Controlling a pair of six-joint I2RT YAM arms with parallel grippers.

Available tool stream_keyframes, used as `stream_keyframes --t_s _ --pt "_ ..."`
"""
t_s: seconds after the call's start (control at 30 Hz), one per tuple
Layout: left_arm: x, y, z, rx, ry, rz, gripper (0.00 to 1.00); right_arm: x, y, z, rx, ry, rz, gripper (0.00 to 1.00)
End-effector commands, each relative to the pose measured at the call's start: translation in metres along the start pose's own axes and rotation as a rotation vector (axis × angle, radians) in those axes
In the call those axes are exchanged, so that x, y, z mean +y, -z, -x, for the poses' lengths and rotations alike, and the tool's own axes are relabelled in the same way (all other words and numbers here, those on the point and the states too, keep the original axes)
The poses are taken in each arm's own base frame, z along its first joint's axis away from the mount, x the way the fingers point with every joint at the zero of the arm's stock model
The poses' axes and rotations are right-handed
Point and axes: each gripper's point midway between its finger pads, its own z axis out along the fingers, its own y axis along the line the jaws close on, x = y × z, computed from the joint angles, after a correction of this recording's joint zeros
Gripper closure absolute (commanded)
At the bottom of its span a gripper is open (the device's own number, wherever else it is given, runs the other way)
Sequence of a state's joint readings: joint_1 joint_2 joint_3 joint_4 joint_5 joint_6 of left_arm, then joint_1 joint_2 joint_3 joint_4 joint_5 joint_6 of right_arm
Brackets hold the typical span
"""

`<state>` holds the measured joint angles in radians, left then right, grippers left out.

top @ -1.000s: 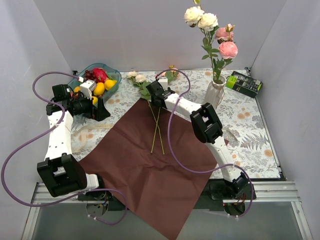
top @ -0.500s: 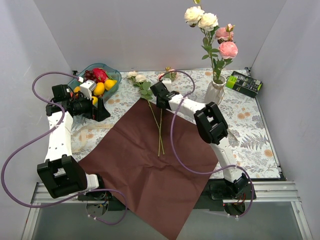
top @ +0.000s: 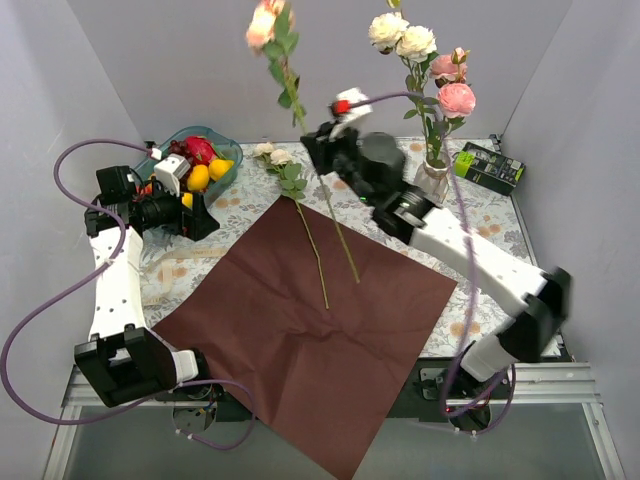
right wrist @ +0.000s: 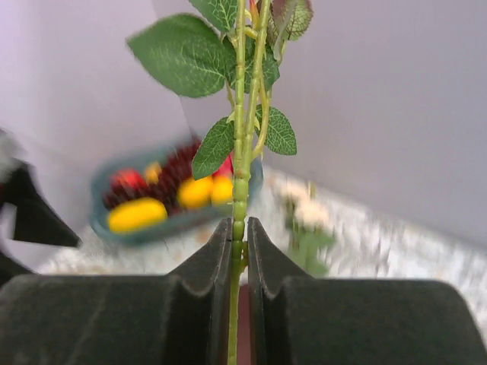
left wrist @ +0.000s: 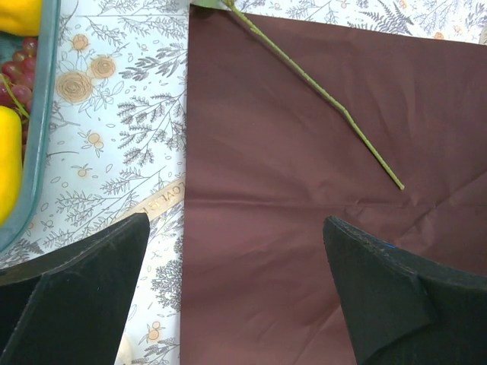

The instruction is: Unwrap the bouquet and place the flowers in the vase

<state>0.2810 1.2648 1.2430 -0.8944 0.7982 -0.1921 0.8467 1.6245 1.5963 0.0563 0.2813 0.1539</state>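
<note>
- Step in hand: carrying one flower (right wrist: 240,194) to the vase (top: 430,185), near the far right corner of the worktop (top: 505,205), several roses (top: 415,45) already in it
- The right end effector (right wrist: 239,228) pinches its stem; the left end effector (left wrist: 234,228) hangs spread by the left edge
- Next, I judge: thread the stem's tip into that crowded narrow neck
- A second ago this flower lay crossed with a second flower (top: 290,180) on the maroon paper (top: 300,340); now it is raised

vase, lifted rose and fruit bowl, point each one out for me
vase (top: 436,178), top external view, ribbed body
lifted rose (right wrist: 240,194), right wrist view, bare stem below the leaves
fruit bowl (left wrist: 39,122), left wrist view, teal rim
</note>
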Motion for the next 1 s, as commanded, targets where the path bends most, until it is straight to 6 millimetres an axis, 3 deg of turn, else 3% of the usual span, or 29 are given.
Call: stream_keyframes --t_s 0.0,0.07,0.17,0.27,0.37,0.4,0.5,0.67,0.97 --pt "-0.018 0.019 0.024 -0.064 -0.058 0.001 0.02 -0.004 0.096 0.153 -0.579 0.245 0.067 0.99" --pt "-0.018 0.021 0.025 -0.068 -0.062 0.006 0.02 -0.016 0.143 0.204 -0.762 0.271 0.003 0.99" --pt "-0.019 0.019 0.024 -0.069 -0.052 -0.002 0.02 -0.057 0.181 0.244 -0.892 0.383 -0.173 0.99" --pt "-0.018 0.017 0.023 -0.068 -0.045 -0.004 0.02 -0.087 0.201 0.26 -0.97 0.421 -0.285 0.99" --pt "-0.015 0.016 0.024 -0.073 -0.047 0.001 0.02 -0.137 0.213 0.267 -0.999 0.43 -0.492 0.99" --pt "-0.013 0.015 0.026 -0.075 -0.048 0.002 0.02 -0.144 0.221 0.27 -1.038 0.428 -0.522 0.99" --pt "-0.008 0.012 0.029 -0.076 -0.05 0.004 0.02 -0.162 0.228 0.27 -1.107 0.416 -0.533 0.99" --pt "-0.002 0.006 0.027 -0.062 -0.04 0.0 0.02 -0.191 0.213 0.264 -1.096 0.441 -0.558 0.99" --pt "0.009 -0.003 0.023 -0.032 -0.036 -0.009 0.02 -0.211 0.193 0.256 -1.101 0.468 -0.526 0.99"
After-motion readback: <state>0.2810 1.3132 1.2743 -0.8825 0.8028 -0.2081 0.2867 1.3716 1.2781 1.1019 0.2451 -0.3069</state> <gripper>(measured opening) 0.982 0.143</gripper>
